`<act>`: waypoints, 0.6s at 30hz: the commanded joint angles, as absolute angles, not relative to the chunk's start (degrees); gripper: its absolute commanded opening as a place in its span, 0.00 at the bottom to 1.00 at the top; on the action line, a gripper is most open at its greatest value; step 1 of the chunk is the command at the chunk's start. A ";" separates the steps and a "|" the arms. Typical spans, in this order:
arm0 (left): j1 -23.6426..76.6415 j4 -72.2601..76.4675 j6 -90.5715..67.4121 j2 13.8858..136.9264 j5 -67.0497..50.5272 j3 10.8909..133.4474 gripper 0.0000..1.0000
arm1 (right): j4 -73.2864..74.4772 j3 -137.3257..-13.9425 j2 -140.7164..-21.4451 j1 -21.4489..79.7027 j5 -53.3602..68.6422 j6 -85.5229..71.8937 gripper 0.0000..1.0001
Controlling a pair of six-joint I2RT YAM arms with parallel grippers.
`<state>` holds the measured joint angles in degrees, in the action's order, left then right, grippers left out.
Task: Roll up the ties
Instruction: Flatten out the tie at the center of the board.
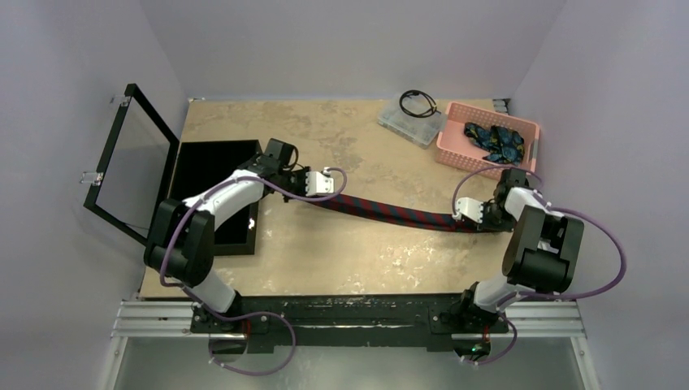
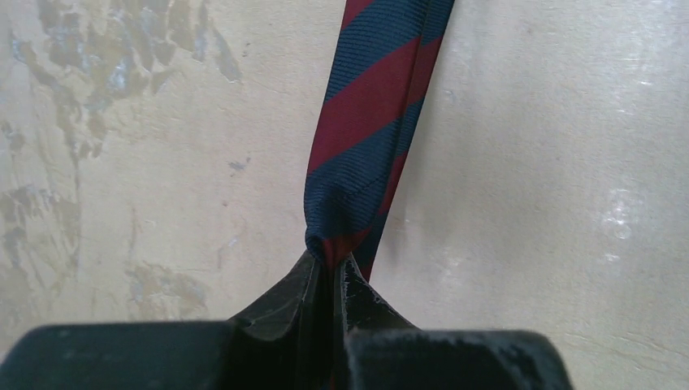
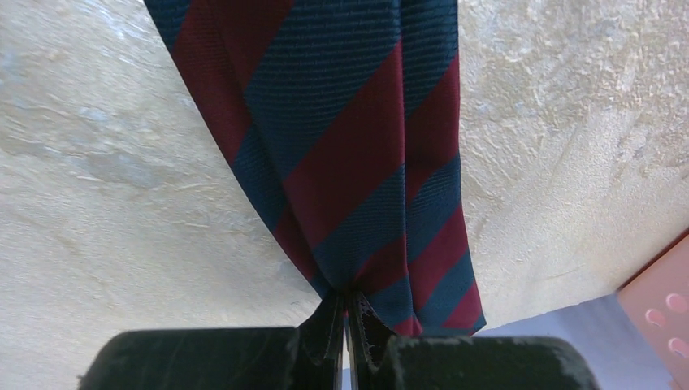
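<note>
- Our left gripper is pinched shut on the narrower end of the striped tie. The cloth bunches at the fingertips and runs straight away from them.
- Our right gripper is clamped tight on the wider end, which fans out ahead of the jaws.
- Between the two grippers, the tie stretches in one long line over the table.
- The blue ties lie in the pink basket, beyond our right gripper.

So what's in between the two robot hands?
The striped tie, maroon and navy, runs from the left gripper to the right gripper, and each pinches one end. The top view shows it best, with only the tan table under it.
</note>
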<state>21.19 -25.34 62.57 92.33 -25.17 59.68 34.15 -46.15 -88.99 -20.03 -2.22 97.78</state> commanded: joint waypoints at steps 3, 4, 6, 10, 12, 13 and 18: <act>21.04 -21.49 63.51 97.17 -20.06 62.01 0.00 | 36.74 -46.62 -94.36 -20.56 -0.22 99.68 0.00; 21.05 -22.17 64.28 98.08 -19.98 62.17 0.01 | 37.07 -46.93 -94.46 -20.49 -0.26 99.67 0.00; 21.07 -24.72 65.52 100.04 -19.65 63.13 0.07 | 37.26 -47.20 -94.40 -20.52 -0.19 99.98 0.00; 21.05 -29.34 63.46 102.52 -19.54 67.07 0.35 | 36.83 -47.92 -95.21 -20.57 -0.30 100.91 0.03; 21.14 -29.81 63.37 101.57 -19.52 67.02 0.45 | 36.55 -48.38 -95.71 -20.51 -0.74 100.95 0.08; 21.10 -30.13 63.44 100.74 -20.15 66.78 0.51 | 36.25 -48.54 -95.72 -20.54 -1.02 100.97 0.14; 19.61 -31.86 61.58 94.84 -26.23 65.33 0.91 | 36.06 -50.56 -94.34 -20.52 0.43 101.62 0.46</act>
